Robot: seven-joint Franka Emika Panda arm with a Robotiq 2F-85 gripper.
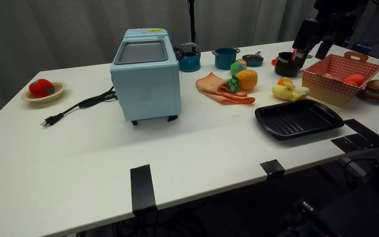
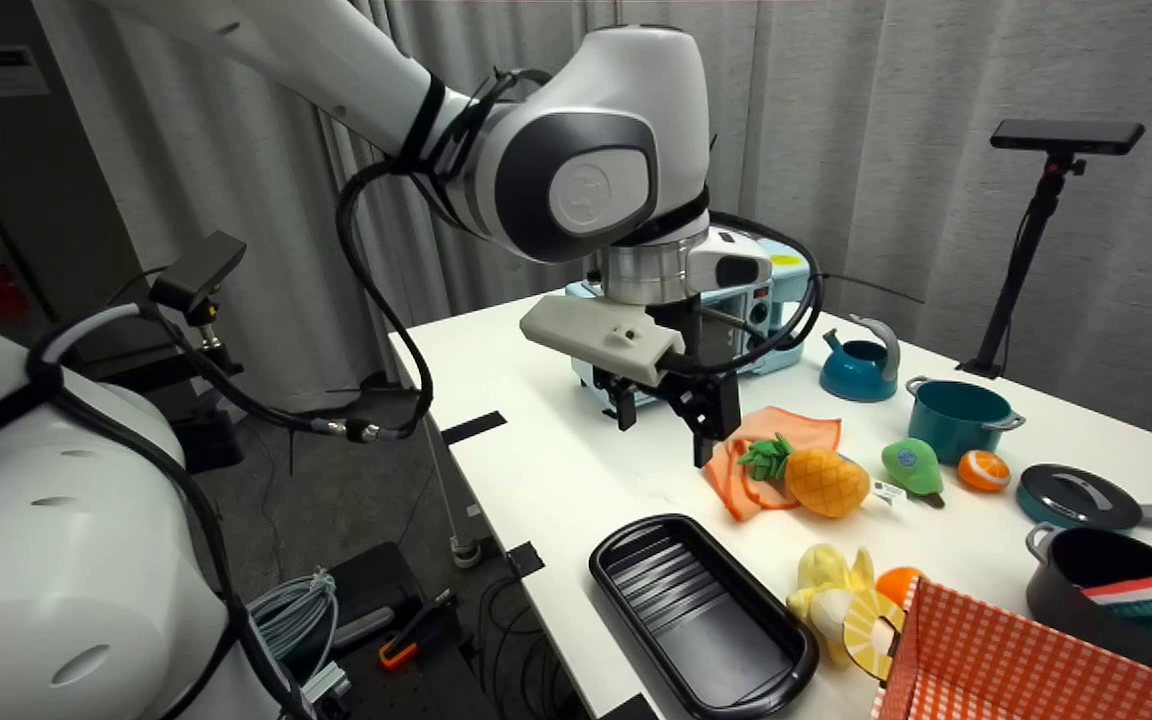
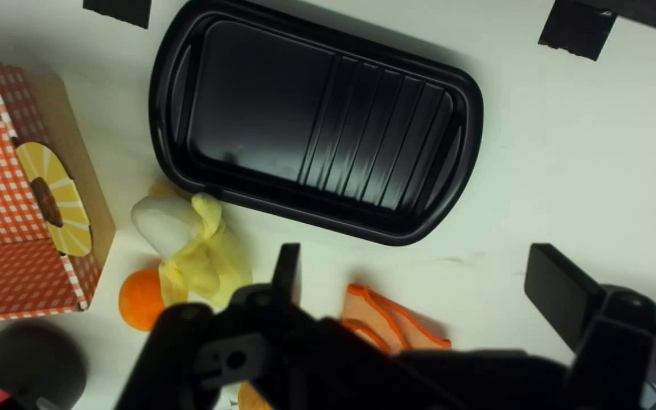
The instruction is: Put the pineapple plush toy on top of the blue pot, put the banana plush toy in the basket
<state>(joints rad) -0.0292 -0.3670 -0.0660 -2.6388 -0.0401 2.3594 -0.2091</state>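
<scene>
The pineapple plush toy [image 2: 826,482] lay on its side, its leaves over the orange cloth [image 2: 804,430]. Near its base sat a green pear-shaped toy [image 2: 913,465], and beyond stood the blue pot [image 2: 951,428]. The gripper [image 3: 416,253] hung apart from them all, fingers spread wide around nothing. Fetching the pineapple, the likely step, called for centring over the plump body, sparing leaves and cloth, gripping gently, then lifting clear of the pot's rim.
</scene>
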